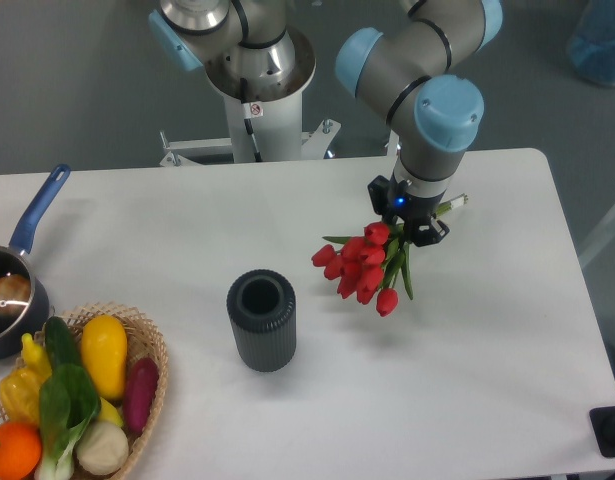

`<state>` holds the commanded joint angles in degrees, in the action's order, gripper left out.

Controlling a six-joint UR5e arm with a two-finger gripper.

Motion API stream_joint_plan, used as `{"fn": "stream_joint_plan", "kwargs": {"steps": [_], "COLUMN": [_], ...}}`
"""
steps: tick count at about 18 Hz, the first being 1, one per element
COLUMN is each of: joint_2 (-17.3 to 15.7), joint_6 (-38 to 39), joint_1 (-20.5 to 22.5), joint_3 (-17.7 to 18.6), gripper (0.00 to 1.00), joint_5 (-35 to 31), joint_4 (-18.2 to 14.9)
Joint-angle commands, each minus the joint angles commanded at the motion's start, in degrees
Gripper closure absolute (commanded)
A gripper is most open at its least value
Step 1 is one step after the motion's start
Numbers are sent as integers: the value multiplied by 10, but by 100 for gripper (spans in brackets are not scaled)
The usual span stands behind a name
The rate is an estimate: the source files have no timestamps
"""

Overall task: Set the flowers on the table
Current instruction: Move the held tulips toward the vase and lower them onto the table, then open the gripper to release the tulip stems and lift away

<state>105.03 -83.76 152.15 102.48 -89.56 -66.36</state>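
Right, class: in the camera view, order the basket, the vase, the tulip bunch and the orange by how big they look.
1. Basket, though partly cut off by the frame edge.
2. Vase and tulip bunch: too alike to rank, and the bunch is held up nearer the camera.
3. Orange, smallest.

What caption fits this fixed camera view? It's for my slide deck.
Pincer holding red flowers above the white table, right of a dark vase.

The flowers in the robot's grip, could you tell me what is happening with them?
The arm's gripper is shut on the flowers, a bunch of red tulips hanging above the table. They are to the right of the dark vase and not yet set down. The basket of vegetables sits untouched.
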Motion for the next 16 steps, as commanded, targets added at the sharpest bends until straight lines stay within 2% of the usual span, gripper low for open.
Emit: {"fn": "stream_joint_plan", "kwargs": {"steps": [5,14,15,16], "joint_2": [25,32,31,31], "joint_6": [3,0,0,0], "joint_1": [-11,-19,-19,-19], "joint_3": [0,-2,-3,-4], "gripper": [59,58,55,39], "joint_5": [0,-2,-1,-1], "joint_4": [1,1,1,1]}}
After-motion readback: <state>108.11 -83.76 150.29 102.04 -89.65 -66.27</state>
